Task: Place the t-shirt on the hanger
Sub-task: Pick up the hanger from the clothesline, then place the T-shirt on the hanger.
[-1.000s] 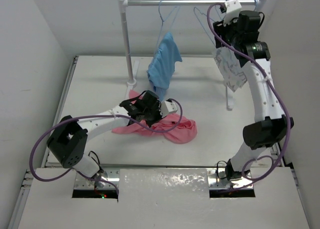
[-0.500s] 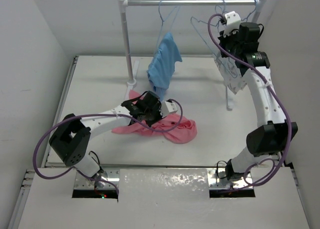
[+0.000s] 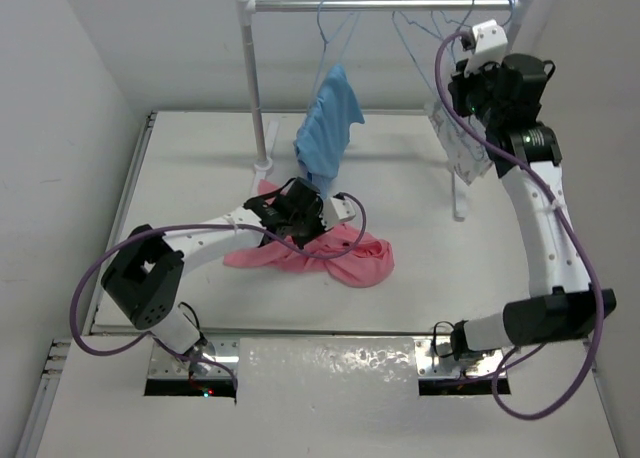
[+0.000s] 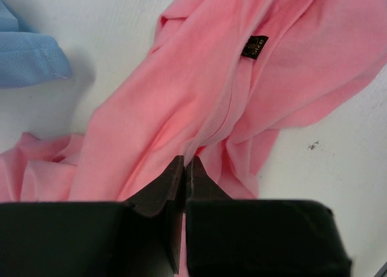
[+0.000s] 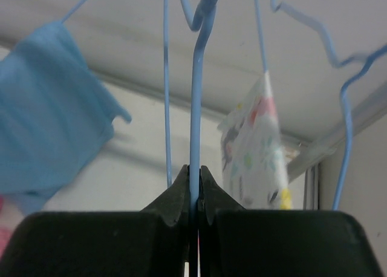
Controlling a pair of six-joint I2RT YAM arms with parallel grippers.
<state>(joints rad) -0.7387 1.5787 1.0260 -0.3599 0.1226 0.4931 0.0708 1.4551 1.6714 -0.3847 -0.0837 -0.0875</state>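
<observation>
The salmon-pink t-shirt (image 3: 340, 256) lies crumpled on the white table, left of centre. My left gripper (image 3: 300, 221) rests on its upper edge. In the left wrist view the left gripper (image 4: 184, 163) is shut on a ridge of the t-shirt (image 4: 199, 77), near its black neck label (image 4: 254, 46). My right gripper (image 3: 453, 70) is raised to the rail at the back right. It is shut on a wire of the light-blue hanger (image 3: 412, 38). In the right wrist view that hanger (image 5: 195, 95) runs straight up out of the right gripper (image 5: 195, 171).
A metal rail (image 3: 380, 5) spans the back on white posts (image 3: 255, 88). A light-blue shirt (image 3: 327, 128) hangs from it at the centre and a white patterned cloth (image 3: 462, 148) hangs by the right arm. Another blue wire hanger (image 5: 344, 138) hangs close to the right.
My right gripper has shut on the hanger wire and moved a little way at about the same height. The left gripper has kept its hold on the t-shirt, barely moving.
</observation>
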